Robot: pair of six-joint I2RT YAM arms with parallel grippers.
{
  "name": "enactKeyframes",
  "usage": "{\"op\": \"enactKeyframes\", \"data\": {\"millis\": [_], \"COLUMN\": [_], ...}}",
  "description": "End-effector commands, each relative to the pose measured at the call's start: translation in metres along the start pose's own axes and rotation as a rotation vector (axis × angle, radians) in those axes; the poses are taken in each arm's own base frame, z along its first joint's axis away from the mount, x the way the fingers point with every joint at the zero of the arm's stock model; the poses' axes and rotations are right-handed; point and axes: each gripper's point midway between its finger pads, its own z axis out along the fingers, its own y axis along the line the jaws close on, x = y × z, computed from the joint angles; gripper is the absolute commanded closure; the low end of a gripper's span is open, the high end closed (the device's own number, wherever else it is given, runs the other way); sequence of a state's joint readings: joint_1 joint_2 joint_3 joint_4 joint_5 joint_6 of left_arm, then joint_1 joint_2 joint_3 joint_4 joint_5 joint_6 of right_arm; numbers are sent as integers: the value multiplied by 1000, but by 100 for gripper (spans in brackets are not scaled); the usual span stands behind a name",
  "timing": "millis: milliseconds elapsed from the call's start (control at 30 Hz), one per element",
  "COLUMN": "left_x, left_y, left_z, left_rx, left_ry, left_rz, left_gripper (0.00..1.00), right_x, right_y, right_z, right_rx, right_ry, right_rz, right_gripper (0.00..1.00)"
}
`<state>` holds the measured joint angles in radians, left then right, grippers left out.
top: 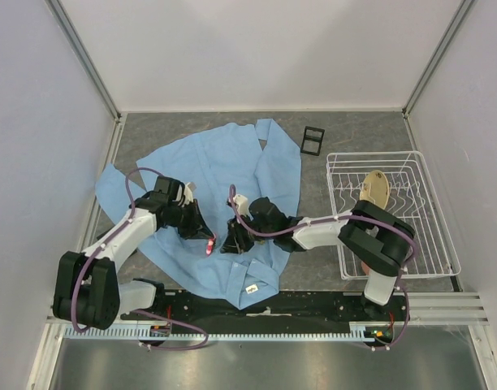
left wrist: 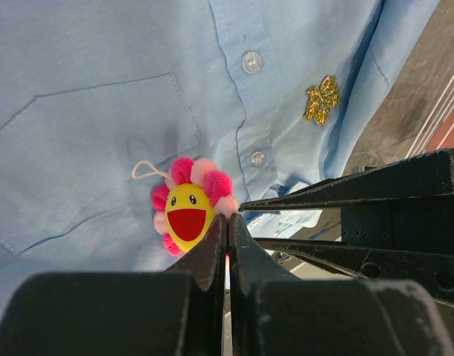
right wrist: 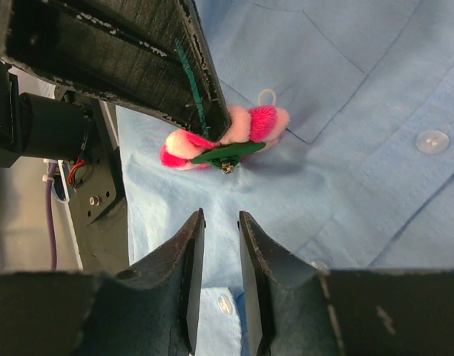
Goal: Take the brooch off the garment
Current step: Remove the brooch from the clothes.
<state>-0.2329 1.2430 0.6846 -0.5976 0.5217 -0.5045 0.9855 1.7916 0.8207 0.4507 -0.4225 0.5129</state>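
The left gripper (left wrist: pixel 227 220) has its jaws pinched shut on the rim of the brooch (left wrist: pixel 188 215), whose face tilts up off the garment (left wrist: pixel 93 111) beside the chest pocket. The right gripper (right wrist: pixel 221 219), jaws narrowly apart, hovers just beside it. Both arms reach inward.

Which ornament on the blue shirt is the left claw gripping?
The pink fluffy flower brooch with yellow smiling face, pinched at its edge; the gold glittery emblem sits untouched.
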Motion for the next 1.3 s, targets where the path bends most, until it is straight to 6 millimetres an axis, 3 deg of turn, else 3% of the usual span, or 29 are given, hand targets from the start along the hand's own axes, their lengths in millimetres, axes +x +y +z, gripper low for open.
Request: {"op": "enactKeyframes", "data": {"millis": [0,200,300,567,700,733,833,1033,1267], "left_x": [-9,-11,-14,-13,-12,-12,-10,0,9], "left_y": [-8,8,12,16,21,20,18,13,28], "left_z": [-4,-5,-7,-7,-7,-8,-11,-19,-19], "left_rx": [72,47,42,35,12,13,22,31,-29], "left_ry": [-37,-49,-59,-46,-58,-60,-80,-88,-145], "left_rz": [-55,-146,-165,-198,-219,-230,-231,-284,-371], "left_gripper": [98,98,98,95,79,68,58,49,35], "right_x": [-23,-23,-23,-29,-28,-28,-26,-22,-23], "right_y": [19,11,6,3,6,5,3,-1,1], "right_z": [11,25,32,46,52,54,55,55,57], "right_rx": [-79,-69,-52,-38,-46,-46,-37,-26,-37], "right_ry": [-51,-44,-47,-56,-53,-50,-49,-45,-45], "right_rz": [-43,-27,-24,-30,-29,-27,-16,-5,8], "right_gripper": [66,69,74,76,80,82,90,92,93]}}
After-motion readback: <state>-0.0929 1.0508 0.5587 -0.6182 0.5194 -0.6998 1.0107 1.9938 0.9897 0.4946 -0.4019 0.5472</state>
